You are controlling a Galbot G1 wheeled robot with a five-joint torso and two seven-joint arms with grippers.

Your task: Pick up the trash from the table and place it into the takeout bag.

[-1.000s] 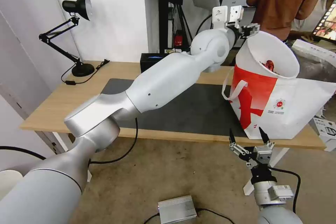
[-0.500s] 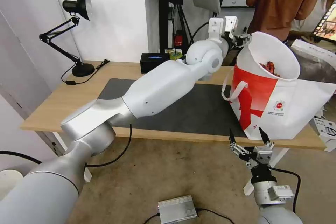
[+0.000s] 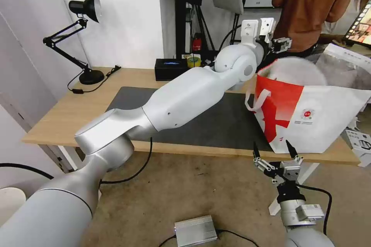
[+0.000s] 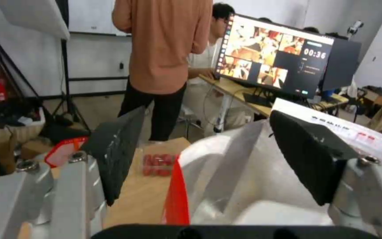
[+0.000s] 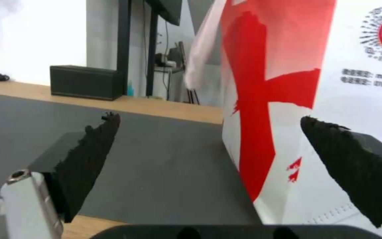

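The takeout bag (image 3: 309,119), white with a red panel, stands on the table (image 3: 58,112) at the right end of the grey mat (image 3: 216,119). A white bucket, blurred, is dropping into its mouth. My left gripper (image 3: 282,44) hovers just above the bag's back rim, open with nothing between its fingers. In the left wrist view the left gripper (image 4: 206,116) looks over the bag's silver lining (image 4: 244,172) at a clear tray of red scraps (image 4: 158,163), trash lying on the wood beyond the bag. My right gripper (image 3: 275,153) is held open in front of the table's front edge, facing the bag (image 5: 288,83).
A black desk lamp (image 3: 83,7) stands at the table's back left, and a black box (image 3: 168,67) and a yellow tape roll (image 3: 194,61) at the back. A person in an orange shirt (image 3: 313,0) stands behind the bag. A silver box (image 3: 195,230) lies on the floor.
The white bucket in the bag has sunk lower and the red shells inside no longer show. My left gripper swung slightly left, then right, and now sits above the rim. The right arm has not moved.
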